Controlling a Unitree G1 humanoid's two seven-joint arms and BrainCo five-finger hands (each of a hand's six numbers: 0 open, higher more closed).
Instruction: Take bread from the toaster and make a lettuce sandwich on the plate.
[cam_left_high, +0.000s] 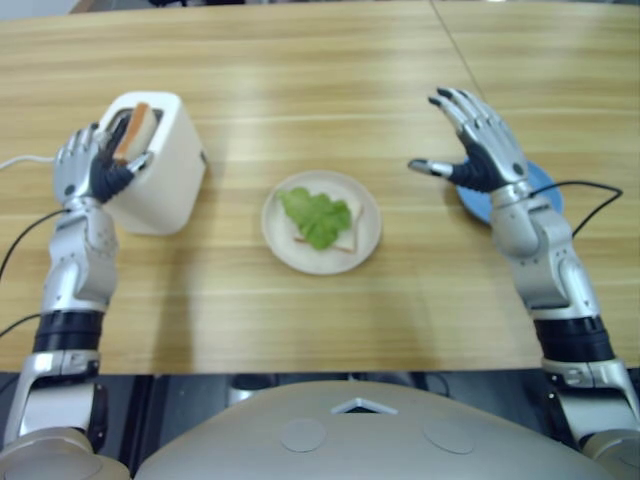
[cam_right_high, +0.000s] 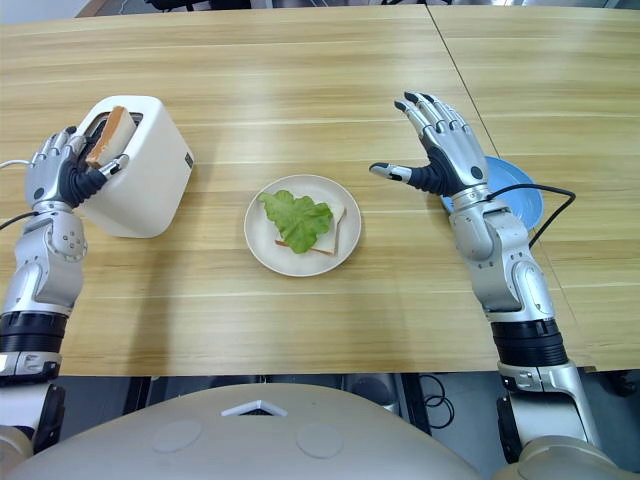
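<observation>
The left hand (cam_left_high: 88, 165) sits at far left, forearm stretched forward, its fingers open about the bread (cam_left_high: 137, 128). The right hand (cam_right_high: 445, 145) is raised at right, forearm angled forward, fingers straight and spread, thumb stuck out leftward, holding nothing.

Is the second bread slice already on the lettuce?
No, the lettuce lies uncovered on the plate; the other slice sits in the toaster.
</observation>
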